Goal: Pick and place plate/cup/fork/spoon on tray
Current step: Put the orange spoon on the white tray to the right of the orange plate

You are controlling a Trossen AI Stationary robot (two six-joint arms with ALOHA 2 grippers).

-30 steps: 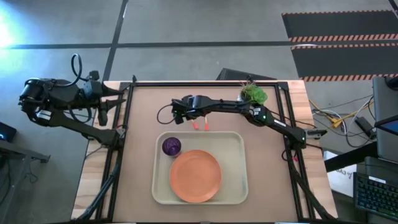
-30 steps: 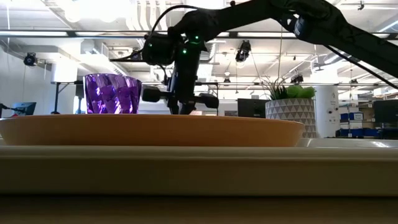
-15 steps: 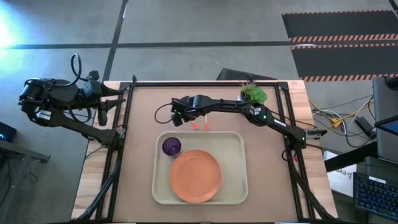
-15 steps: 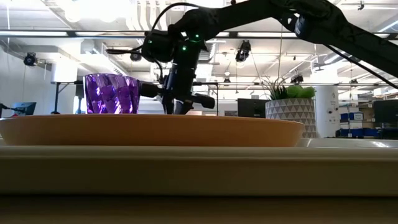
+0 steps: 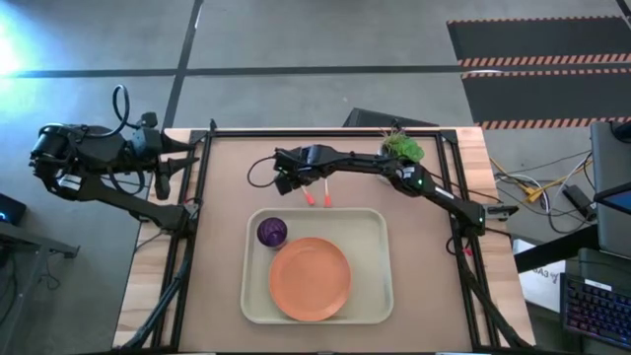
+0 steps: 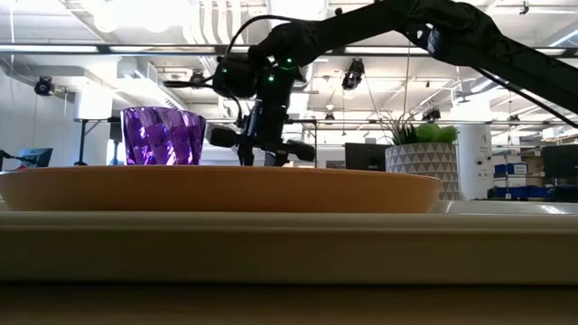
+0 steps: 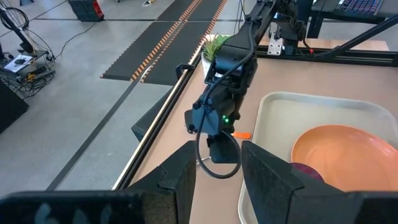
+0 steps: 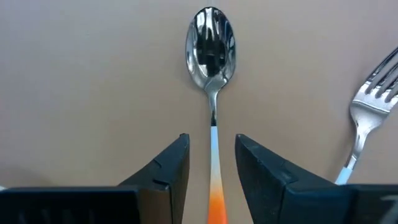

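Observation:
The spoon [image 8: 211,50] lies flat on the brown table, bowl toward the far edge, its orange-red handle end [image 5: 309,200] just beyond the tray [image 5: 380,222]. The fork [image 8: 373,93] lies beside it on the right. My right gripper [image 8: 212,168] points down over the spoon, open, one finger on each side of the handle and touching nothing. The orange plate [image 5: 310,279] and the purple cup [image 5: 272,232] stand on the tray. My left gripper [image 7: 217,180] waits open at the table's far left corner.
A white pot with a green plant [image 5: 399,148] stands at the far edge, close behind my right arm. The tray's right third beside the plate is bare. Black frame rails run along the table's left, right and far sides.
My right gripper has opened above the spoon and has shifted slightly toward the far edge. The spoon, the fork, the plate and the cup have stayed where they were.

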